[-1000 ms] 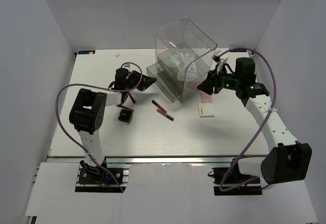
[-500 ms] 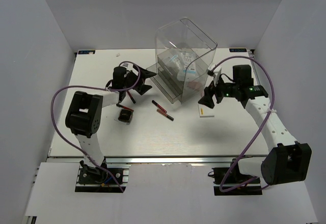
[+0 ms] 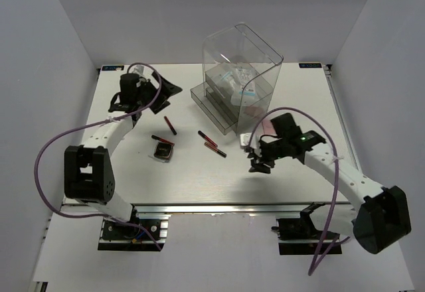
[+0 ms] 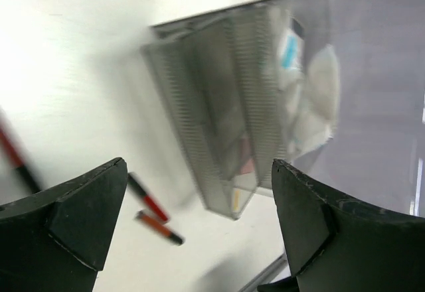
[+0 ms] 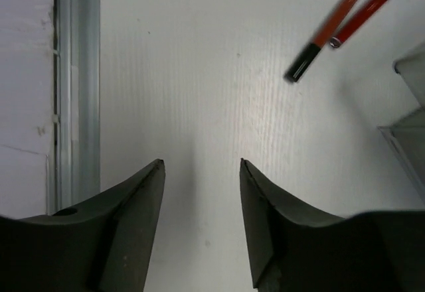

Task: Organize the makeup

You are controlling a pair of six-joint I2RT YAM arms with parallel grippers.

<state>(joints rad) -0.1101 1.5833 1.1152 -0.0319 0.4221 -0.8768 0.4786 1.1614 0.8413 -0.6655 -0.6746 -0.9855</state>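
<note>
From above, my left pincer (image 3: 166, 91) hangs over the far left of the table (image 3: 133, 172), spread wide and carrying nothing. It faces right towards the clear drawer case (image 3: 239, 73), which stands at the far middle with its lower drawers stepped out, I judge so that things can be dropped in. A white blue-printed packet (image 3: 240, 87) already sits inside. My right pincer (image 3: 257, 161) is low over the table near the middle, right of the loose makeup. The black compact (image 3: 163, 150) lies left of centre. Four pencils (image 3: 207, 136) are scattered between it and the case, so most of the sorting is not yet done.

From my left wrist, the left pincer (image 4: 199, 166) shows both fingers far apart with nothing held between them. The drawer case (image 4: 226, 119) is ahead, blurred, and two pencils (image 4: 147, 198) lie just near of its corner.

From my right wrist, the right pincer (image 5: 200, 166) is parted and empty, pointing down at bare table. Two pencils (image 5: 322, 36) lie touching side by side off to the upper right, well outside its reach. A metal rail (image 5: 76, 86) runs down the left. I would need to shift towards those pencils before closing.
</note>
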